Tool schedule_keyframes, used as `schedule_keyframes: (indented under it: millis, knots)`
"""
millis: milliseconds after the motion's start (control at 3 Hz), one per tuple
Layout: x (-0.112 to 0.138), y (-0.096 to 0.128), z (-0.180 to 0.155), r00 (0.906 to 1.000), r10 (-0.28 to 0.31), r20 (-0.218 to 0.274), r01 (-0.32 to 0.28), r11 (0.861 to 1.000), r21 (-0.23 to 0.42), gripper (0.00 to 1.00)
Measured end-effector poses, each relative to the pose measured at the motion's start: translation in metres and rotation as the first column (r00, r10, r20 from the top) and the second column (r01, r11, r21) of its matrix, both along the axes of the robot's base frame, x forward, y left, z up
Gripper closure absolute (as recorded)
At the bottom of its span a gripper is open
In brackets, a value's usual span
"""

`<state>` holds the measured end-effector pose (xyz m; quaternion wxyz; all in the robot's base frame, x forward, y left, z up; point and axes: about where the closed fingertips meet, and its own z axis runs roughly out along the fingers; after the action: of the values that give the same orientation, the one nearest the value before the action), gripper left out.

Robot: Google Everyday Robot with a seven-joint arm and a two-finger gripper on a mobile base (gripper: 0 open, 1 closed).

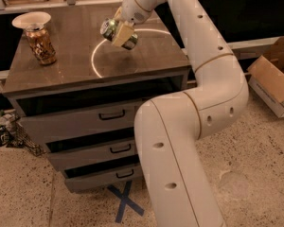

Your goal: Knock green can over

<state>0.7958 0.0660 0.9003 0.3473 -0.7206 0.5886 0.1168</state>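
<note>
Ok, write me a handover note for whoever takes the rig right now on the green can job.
Gripper: over the middle of the cabinet top, fingers closed across the green can.
Green can: tilted steeply in the grasp, silver top pointing left, not lying flat.
Brown-orange can: upright at the left, well apart.
Done: can reached and tipped.
Left: lay it on its side on the top, then let go.

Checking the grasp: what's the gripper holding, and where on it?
The gripper holds the green can around its middle, tilted above the cabinet top.
</note>
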Motion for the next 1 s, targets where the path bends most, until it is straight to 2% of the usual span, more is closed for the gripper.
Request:
schedule_keyframes:
  millis: [667,1000]
  knots:
    - [-0.013,0.008,-0.017,0.9984,0.048,-0.032,-0.052,0.989,-0.136,1.00]
    - [-0.016,0.013,-0.027,0.9970,0.058,-0.052,-0.067,0.982,-0.179,0.84]
